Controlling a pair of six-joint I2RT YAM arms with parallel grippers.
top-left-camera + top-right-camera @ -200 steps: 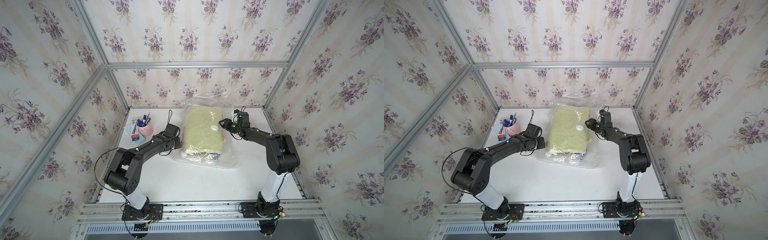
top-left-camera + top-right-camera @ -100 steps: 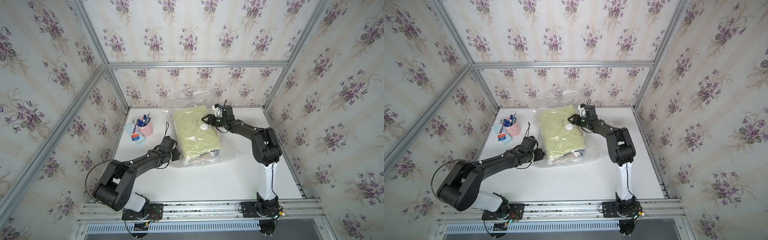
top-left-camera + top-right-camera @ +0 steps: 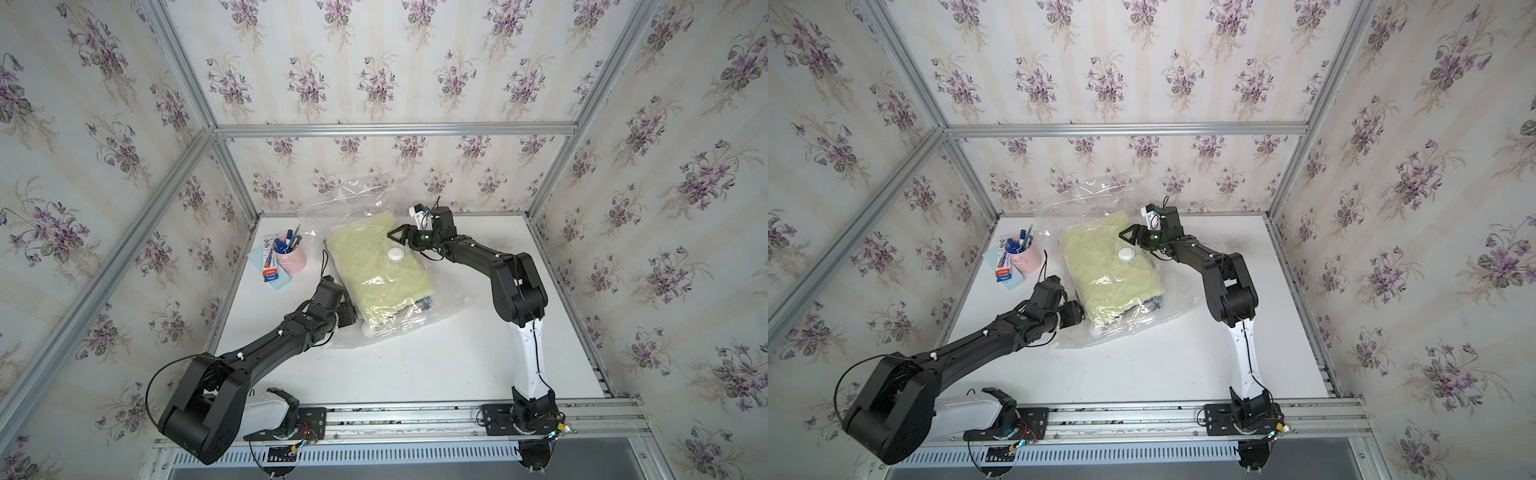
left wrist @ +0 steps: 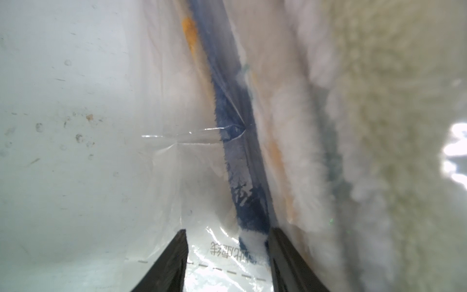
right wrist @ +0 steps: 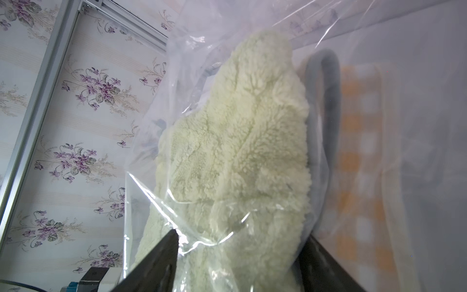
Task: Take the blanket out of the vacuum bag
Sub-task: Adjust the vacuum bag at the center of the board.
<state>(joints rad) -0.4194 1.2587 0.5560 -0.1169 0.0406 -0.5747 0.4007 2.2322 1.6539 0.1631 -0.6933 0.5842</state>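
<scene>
The pale yellow-green fleece blanket (image 3: 380,270) (image 3: 1113,270) lies folded inside the clear vacuum bag (image 3: 440,305) (image 3: 1167,309), whose round white valve (image 3: 395,253) sits on top. My left gripper (image 3: 354,316) (image 3: 1077,311) is at the bag's near left corner. In the left wrist view its jaws (image 4: 228,230) stand part open over printed plastic and the blanket's blue-and-white edge (image 4: 237,141). My right gripper (image 3: 395,237) (image 3: 1126,237) is at the bag's far right end. Its jaws (image 5: 241,233) stand wide astride the bagged blanket (image 5: 235,141).
A pink cup of pens (image 3: 291,258) stands at the far left on blue and white cards (image 3: 272,276). The bag's loose far end (image 3: 357,195) rises against the back wall. Floral walls and aluminium posts close in three sides of the white table (image 3: 415,365).
The bag with the blanket has slid left and toward the front, turning as it went. Both arms moved with it. The right jaws have widened.
</scene>
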